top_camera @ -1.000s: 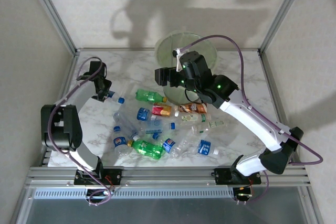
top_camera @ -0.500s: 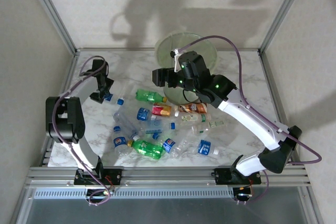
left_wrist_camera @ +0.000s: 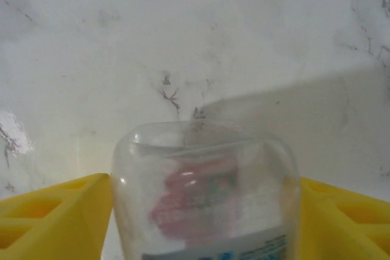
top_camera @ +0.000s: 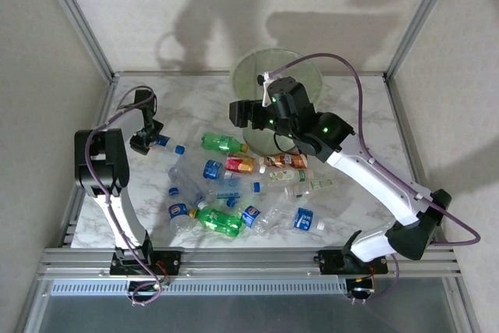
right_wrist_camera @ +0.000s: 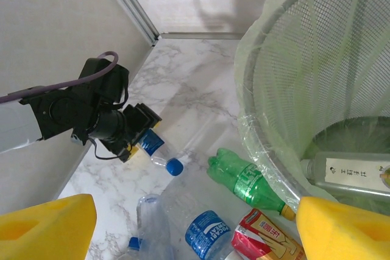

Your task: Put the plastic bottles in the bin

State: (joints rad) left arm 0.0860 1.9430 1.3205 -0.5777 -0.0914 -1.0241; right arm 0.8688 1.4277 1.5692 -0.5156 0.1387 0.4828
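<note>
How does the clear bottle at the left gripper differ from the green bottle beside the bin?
The clear bottle has a blue label and blue cap; the green bottle has a green label. The clear bottle sits between the left gripper's fingers; the green bottle lies free by the bin. Both are small plastic bottles lying sideways.
</note>
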